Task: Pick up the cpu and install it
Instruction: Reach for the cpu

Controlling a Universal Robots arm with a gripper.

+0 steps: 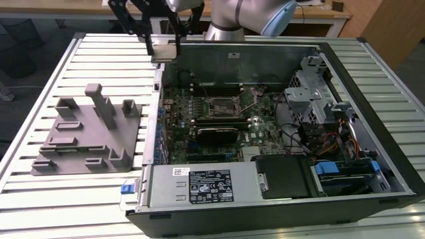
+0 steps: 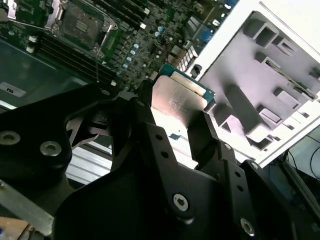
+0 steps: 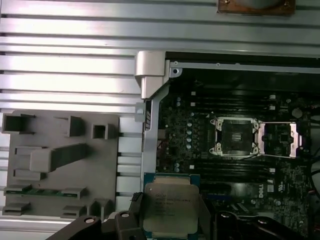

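cpu (image 3: 167, 207): pinched flat by two opposite edges, metal top up and underside spared, above the wall of the computer case (image 1: 265, 219).
gripper (image 2: 173, 119): clenched on the chip.
motherboard socket (image 3: 235, 137): lid open, empty, well apart from the chip.

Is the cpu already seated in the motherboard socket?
No, in the first wrist view the cpu is clamped in the end effector near the case edge, while the socket lies open and empty.
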